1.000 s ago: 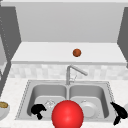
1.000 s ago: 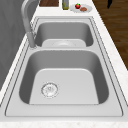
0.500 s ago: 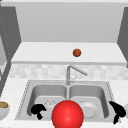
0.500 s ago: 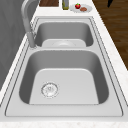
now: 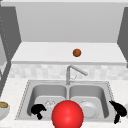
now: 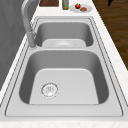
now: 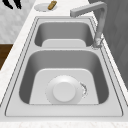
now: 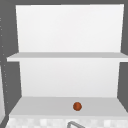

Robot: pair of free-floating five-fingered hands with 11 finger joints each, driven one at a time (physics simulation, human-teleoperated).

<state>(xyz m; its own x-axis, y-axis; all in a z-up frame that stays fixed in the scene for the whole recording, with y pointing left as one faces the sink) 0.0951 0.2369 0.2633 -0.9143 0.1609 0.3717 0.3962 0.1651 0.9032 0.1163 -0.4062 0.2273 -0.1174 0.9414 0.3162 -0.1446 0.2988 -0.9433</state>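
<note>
My left hand (image 5: 38, 110) hovers with curled fingers, holding nothing, over the left basin of the sink (image 5: 25, 92) beside the red ball (image 5: 67, 114), my right hand (image 5: 118, 110) likewise curled at the sink's right edge, the ball not yet grasped.

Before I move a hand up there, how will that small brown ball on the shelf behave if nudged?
The ball looks round, so it would probably roll at a light touch. The shelf shows no raised lip at its front, so it might roll off toward the sink. Its small size suggests it is light.
</note>
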